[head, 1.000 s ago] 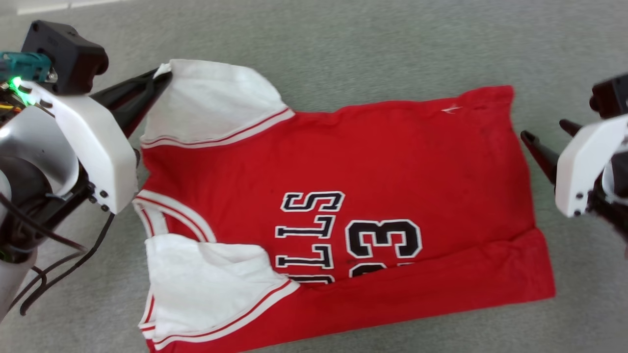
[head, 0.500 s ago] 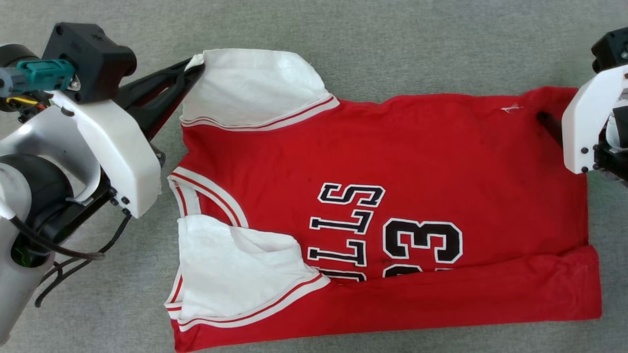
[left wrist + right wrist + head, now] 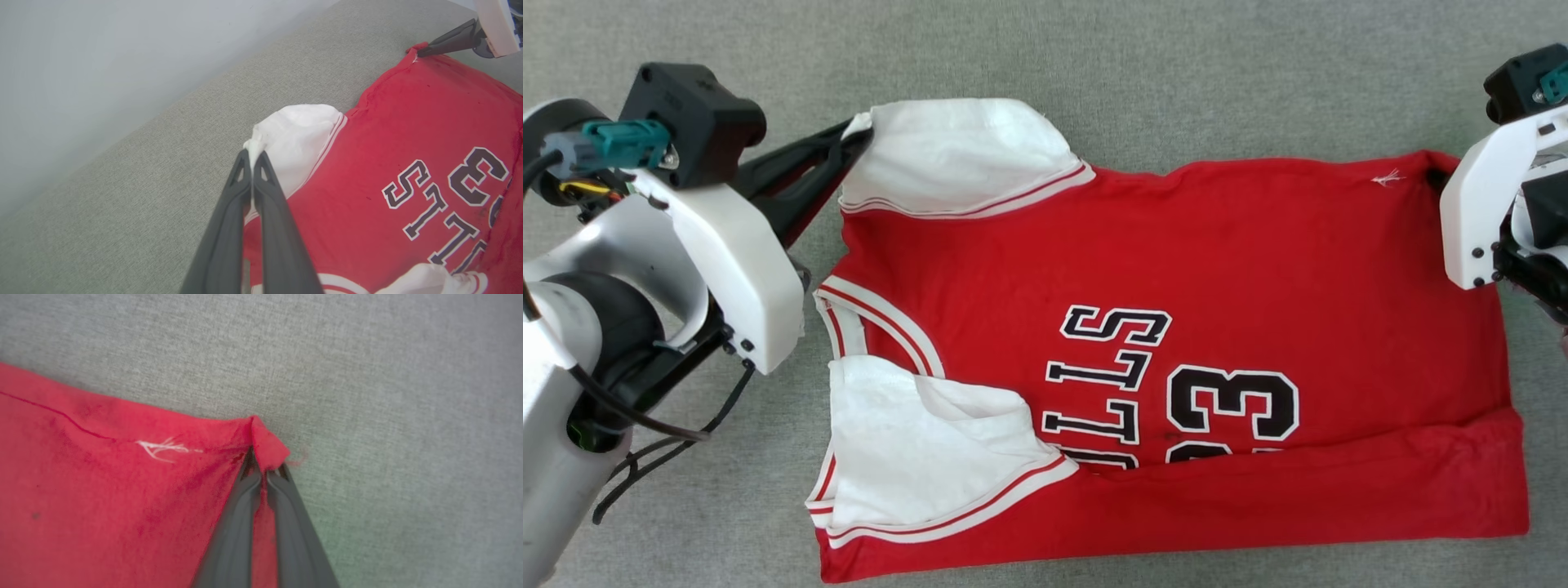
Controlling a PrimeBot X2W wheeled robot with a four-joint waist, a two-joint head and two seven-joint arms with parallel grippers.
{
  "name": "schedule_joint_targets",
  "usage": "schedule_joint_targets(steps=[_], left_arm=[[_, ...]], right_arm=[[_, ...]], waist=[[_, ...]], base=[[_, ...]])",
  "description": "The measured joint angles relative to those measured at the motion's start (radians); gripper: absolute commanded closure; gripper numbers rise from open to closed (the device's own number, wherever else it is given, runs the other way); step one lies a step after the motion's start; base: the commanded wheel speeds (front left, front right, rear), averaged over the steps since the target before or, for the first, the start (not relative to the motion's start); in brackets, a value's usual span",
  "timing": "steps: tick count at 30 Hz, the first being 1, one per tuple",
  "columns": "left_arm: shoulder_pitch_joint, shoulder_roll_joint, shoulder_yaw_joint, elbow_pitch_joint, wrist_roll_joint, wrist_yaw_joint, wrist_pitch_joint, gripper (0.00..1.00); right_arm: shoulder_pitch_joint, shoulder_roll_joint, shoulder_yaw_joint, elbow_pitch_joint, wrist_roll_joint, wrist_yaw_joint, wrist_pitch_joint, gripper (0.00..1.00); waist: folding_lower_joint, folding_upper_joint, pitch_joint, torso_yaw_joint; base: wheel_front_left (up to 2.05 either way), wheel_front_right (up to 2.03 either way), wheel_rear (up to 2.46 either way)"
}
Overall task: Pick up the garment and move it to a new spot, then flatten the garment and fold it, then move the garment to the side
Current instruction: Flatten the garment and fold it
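My left end effector [image 3: 862,135] is clenched on the outer tip of the far white sleeve [image 3: 956,155]. In the left wrist view its fingers [image 3: 231,212] are pressed together, with a pinch of white cloth sticking out between the tips. A pale wall [image 3: 81,61] runs along the far side of the grey woven surface [image 3: 1094,65].

The shirt [image 3: 1176,261] lies spread on that surface, printed side up, neck end toward my left and hem toward my right. The collar [image 3: 866,327], with red-and-white trim, sits between the two sleeves. The near white sleeve [image 3: 915,449] lies a bit creased on the red body.

In the middle are the black white-edged letters [image 3: 1111,376], with the numerals [image 3: 1229,400] just right of them, both sideways in the head view. The near long edge is folded over as a red strip [image 3: 1298,490] that covers the lower part of the print.

At far right, a small white thread mark [image 3: 1387,177] sits near the far hem corner. My right end effector [image 3: 265,465] is clenched on that corner, with red cloth bunched over the tips. In the head view the tips are mostly behind its white housing [image 3: 1474,212].
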Motion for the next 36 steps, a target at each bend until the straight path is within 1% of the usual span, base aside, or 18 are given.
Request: schedule_joint_targets(steps=[6, 12, 16, 20, 25, 29, 33, 36], left_arm=[[0.045, -0.006, -0.002, 0.03, -0.008, 0.009, -0.034, 1.0], [0.135, -0.004, 0.004, 0.043, -0.021, 0.037, -0.076, 1.0], [0.217, 0.001, 0.005, 0.025, -0.034, 0.068, -0.1, 1.0], [0.305, 0.008, 0.007, -0.005, -0.043, 0.105, -0.122, 1.0], [0.422, 0.033, 0.022, -0.048, -0.061, 0.152, -0.154, 1.0], [0.522, 0.052, 0.026, -0.069, -0.087, 0.173, -0.174, 1.0], [0.609, 0.064, 0.021, -0.082, -0.111, 0.183, -0.185, 1.0], [0.654, 0.074, 0.01, -0.082, -0.121, 0.19, -0.184, 1.0]], right_arm=[[0.003, 0.004, -0.014, 0.047, 0.03, 0.0, -0.102, 1.0], [0.069, -0.014, -0.03, 0.029, 0.084, 0.0, -0.19, 1.0], [0.15, -0.036, -0.049, -0.028, 0.114, 0.0, -0.242, 1.0], [0.272, -0.046, -0.079, -0.104, 0.148, 0.0, -0.286, 1.0], [0.427, -0.048, -0.105, -0.207, 0.167, 0.0, -0.318, 1.0], [0.539, -0.05, -0.128, -0.273, 0.167, 0.0, -0.32, 1.0], [0.616, -0.06, -0.142, -0.323, 0.167, 0.0, -0.304, 1.0], [0.661, -0.084, -0.129, -0.351, 0.162, 0.0, -0.293, 1.0]], waist=[[0.0, 0.0, -0.052, -0.007], [-0.0001, 0.0, -0.126, -0.017], [-0.0001, 0.0, -0.176, -0.023], [-0.0001, 0.0, -0.218, -0.023], [-0.0001, 0.0, -0.258, -0.019], [-0.0002, 0.0, -0.275, -0.014], [-0.0001, 0.0, -0.276, -0.012], [-0.0002, 0.0, -0.273, -0.01]], base=[[0.0, 0.0, 0.0], [0.0, 0.0, 0.0], [0.0, 0.0, 0.0], [0.0, 0.0, 0.0], [0.0, 0.0, 0.0], [0.0, 0.0, 0.0], [0.0, 0.0, 0.0], [0.0, 0.0, 0.0]])
